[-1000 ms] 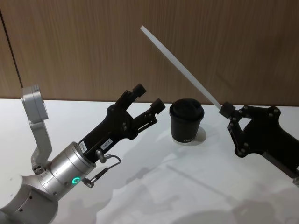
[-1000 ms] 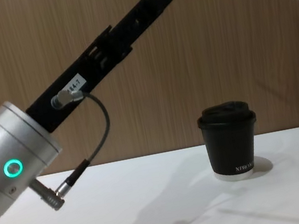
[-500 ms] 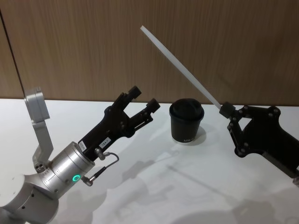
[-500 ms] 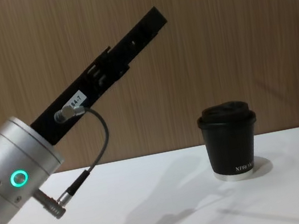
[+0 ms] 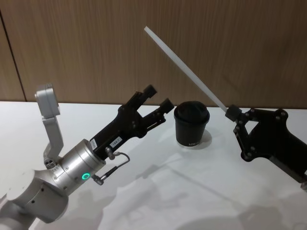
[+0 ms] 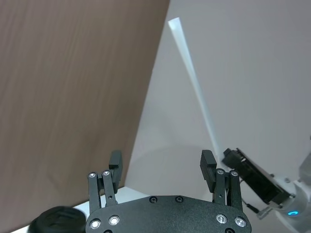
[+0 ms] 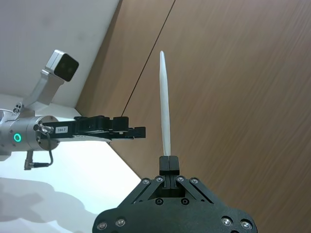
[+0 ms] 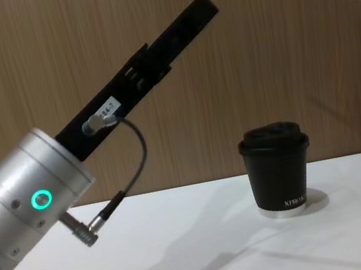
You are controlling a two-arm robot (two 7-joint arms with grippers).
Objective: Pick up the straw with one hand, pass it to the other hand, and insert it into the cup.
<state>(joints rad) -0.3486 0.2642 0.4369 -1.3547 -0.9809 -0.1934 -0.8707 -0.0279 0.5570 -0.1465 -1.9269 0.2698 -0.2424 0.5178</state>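
Observation:
The white straw (image 5: 187,69) slants up and to the left above the table, with my right gripper (image 5: 231,113) shut on its lower end. It stands straight up from that gripper (image 7: 168,162) in the right wrist view, straw (image 7: 164,102). My left gripper (image 5: 159,97) is open in the air just left of the black lidded cup (image 5: 191,123), below the straw and apart from it. In the left wrist view the open fingers (image 6: 115,160) point at the straw (image 6: 194,85). The cup (image 8: 278,170) stands upright on the white table, untouched.
The white table (image 5: 201,191) runs out in front of a brown wooden wall. A grey cable (image 5: 112,167) loops from the left wrist. The left arm's silver wrist with its green light (image 8: 38,200) looms large at the chest view's left.
My left gripper drew back a little, then moved right and up toward the cup and straw, still open. The right gripper and the straw have not moved.

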